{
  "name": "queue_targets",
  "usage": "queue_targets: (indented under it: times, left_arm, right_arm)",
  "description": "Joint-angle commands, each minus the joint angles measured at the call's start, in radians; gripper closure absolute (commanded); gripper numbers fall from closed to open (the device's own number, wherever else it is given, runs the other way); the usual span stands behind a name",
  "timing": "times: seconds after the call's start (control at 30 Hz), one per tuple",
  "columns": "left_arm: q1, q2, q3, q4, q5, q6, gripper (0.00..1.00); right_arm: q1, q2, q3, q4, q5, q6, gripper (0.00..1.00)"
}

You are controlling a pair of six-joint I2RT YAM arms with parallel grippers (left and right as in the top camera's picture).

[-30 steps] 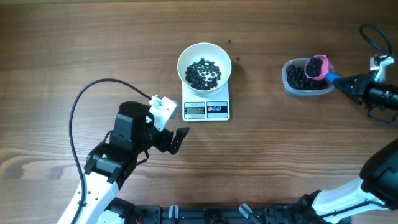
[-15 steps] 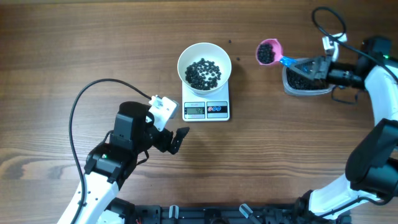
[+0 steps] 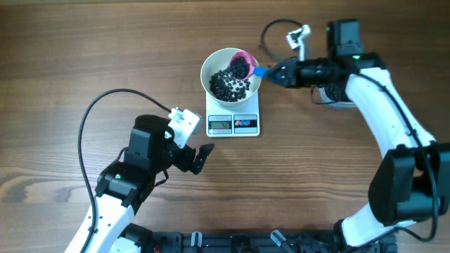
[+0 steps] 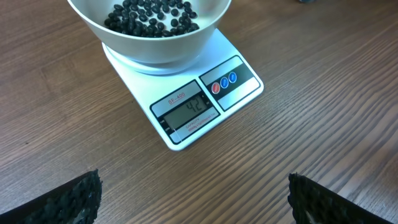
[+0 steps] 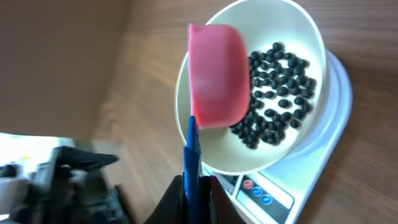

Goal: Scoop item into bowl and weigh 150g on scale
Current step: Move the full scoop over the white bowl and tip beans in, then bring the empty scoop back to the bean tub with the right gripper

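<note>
Scoop still full over bowl, right arm.
Wood-grain worktop (image 3: 70,56); white scale (image 3: 221,125) near centre, round white bowl (image 3: 211,67) seated squarely on it. Pink scoop (image 3: 240,65) not yet tipped, over the bowl, its blue handle clamped in right pincer (image 3: 281,72); left pincer (image 3: 200,158) apart, idle nearby. Roll the wrist slowly, keep the lip inside the rim (beads bounce), watch the display. Of the item (image 3: 226,86): tiny glossy black beads, thin layer on bowl floor.

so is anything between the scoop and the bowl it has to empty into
Nothing visible does. The pink scoop, held in the right gripper, is right over the white bowl on the scale, with only open air down to the black beads inside.
</note>
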Motion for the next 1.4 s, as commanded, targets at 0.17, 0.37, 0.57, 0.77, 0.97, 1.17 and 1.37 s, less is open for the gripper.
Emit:
queue_targets:
  times: [0.17, 0.37, 0.57, 0.77, 0.97, 1.17, 1.37]
  left_arm:
    - [0.008, 0.0, -0.009, 0.002, 0.015, 0.012, 0.0]
    - [0.008, 0.0, -0.009, 0.002, 0.016, 0.012, 0.0]
    - [0.008, 0.0, -0.009, 0.002, 0.015, 0.012, 0.0]
    - [0.008, 0.0, -0.009, 0.002, 0.015, 0.012, 0.0]
    - [0.008, 0.0, -0.009, 0.002, 0.015, 0.012, 0.0]
    - [0.008, 0.0, -0.009, 0.002, 0.015, 0.012, 0.0]
    - [0.008, 0.0, -0.009, 0.002, 0.015, 0.012, 0.0]
  right_arm:
    - [0.248, -0.06, 0.031, 0.078, 0.601, -0.098, 0.96]
    - [0.424, -0.085, 0.031, 0.124, 1.053, -0.319, 0.96]
    - [0.478, -0.085, 0.031, 0.114, 1.125, -0.437, 0.96]
    - [0.33, -0.165, 0.031, 0.098, 0.757, -0.354, 0.96]
    - [-0.009, -0.403, 0.031, -0.034, 0.666, -0.101, 0.96]
    - [-0.232, -0.464, 0.031, -0.326, 0.704, 0.126, 0.96]
    - [-0.232, -0.324, 0.031, -0.425, 0.789, 0.062, 0.96]
